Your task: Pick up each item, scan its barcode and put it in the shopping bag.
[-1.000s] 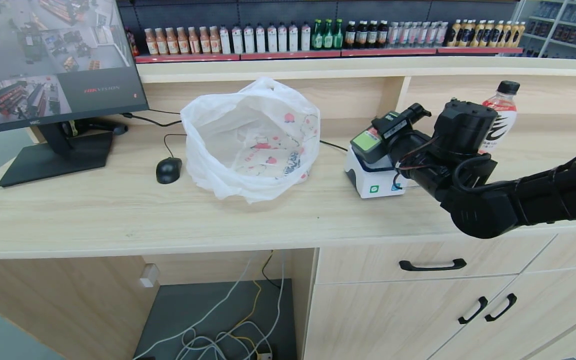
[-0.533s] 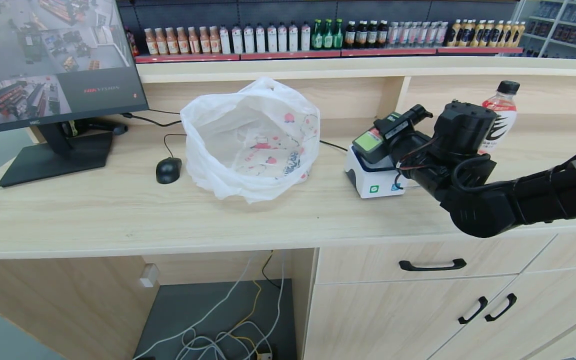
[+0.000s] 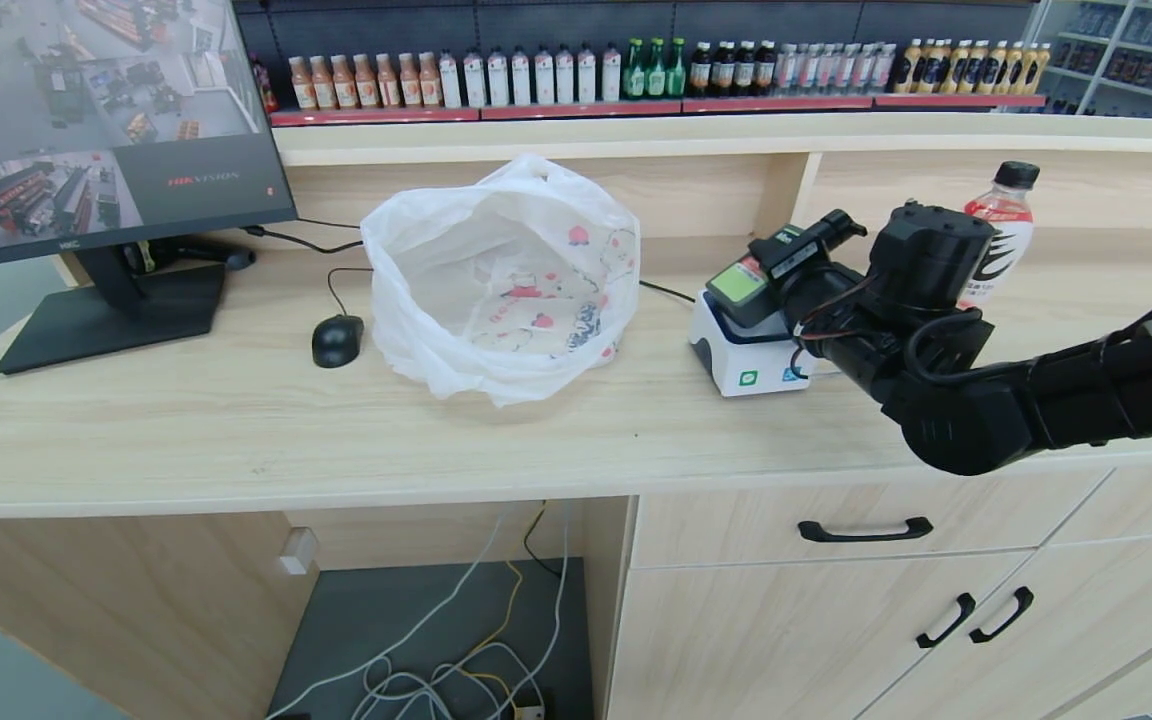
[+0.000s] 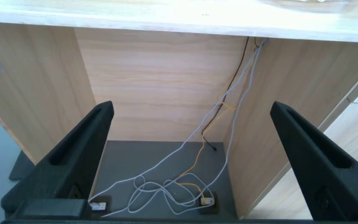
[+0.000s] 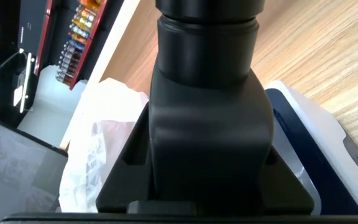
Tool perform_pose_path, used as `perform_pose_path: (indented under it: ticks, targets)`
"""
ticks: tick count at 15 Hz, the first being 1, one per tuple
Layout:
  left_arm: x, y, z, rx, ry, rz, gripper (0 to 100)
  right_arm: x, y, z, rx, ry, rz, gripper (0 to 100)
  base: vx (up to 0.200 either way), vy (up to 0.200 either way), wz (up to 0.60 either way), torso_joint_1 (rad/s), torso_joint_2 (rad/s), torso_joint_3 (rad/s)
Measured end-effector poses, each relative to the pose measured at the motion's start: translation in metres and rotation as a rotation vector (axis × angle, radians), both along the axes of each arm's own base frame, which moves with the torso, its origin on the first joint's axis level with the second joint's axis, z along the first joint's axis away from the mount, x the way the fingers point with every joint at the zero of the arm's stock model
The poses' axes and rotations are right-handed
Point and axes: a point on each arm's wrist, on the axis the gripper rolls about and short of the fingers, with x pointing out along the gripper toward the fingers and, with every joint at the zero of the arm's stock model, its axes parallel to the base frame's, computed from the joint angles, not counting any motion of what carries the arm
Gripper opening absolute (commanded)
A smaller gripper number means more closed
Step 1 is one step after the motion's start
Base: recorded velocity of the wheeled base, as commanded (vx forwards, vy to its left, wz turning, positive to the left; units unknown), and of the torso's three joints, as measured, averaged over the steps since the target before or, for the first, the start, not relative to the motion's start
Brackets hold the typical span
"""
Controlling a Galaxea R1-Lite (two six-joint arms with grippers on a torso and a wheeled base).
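Above the white box-shaped scanner [image 3: 748,368], the right gripper [image 3: 758,272] pinches a small dark pack with a green face [image 3: 737,282], near the open white plastic shopping bag [image 3: 501,285]. Below the edge of the pale wooden counter [image 4: 166,15], the left gripper [image 4: 191,109] hangs with fingers spread wide.

The shopping bag [image 3: 496,270] is thin white plastic with red prints. It stands crumpled on the tabletop [image 3: 186,420] with its mouth open upward. Just to its right sits the scanner [image 3: 736,365], a white box with a dark top. A dark item [image 3: 748,280] with a green label is held tilted in the right tool [image 3: 798,285], right above the scanner's top and near or touching it. Farther right, toward the back, a drink bottle [image 3: 1004,215] with a black cap and a red-and-white label stands upright.
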Motion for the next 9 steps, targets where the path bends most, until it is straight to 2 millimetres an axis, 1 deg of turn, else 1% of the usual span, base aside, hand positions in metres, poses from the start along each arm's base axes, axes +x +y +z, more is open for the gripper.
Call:
perform_pose_path:
  ticks: [4,9]
  targets:
    - [0.0,0.0,0.0,0.0,0.0,0.0,100,-0.001,-0.001,0.003,0.004,-0.006,-0.011,0,0.0,0.0,0.0,0.0,0.0,0.0]
    - [0.0,0.0,0.0,0.0,0.0,-0.001,100,-0.012,-0.003,0.02,-0.007,-0.046,-0.024,0,0.0,0.0,0.0,0.0,0.0,0.0]
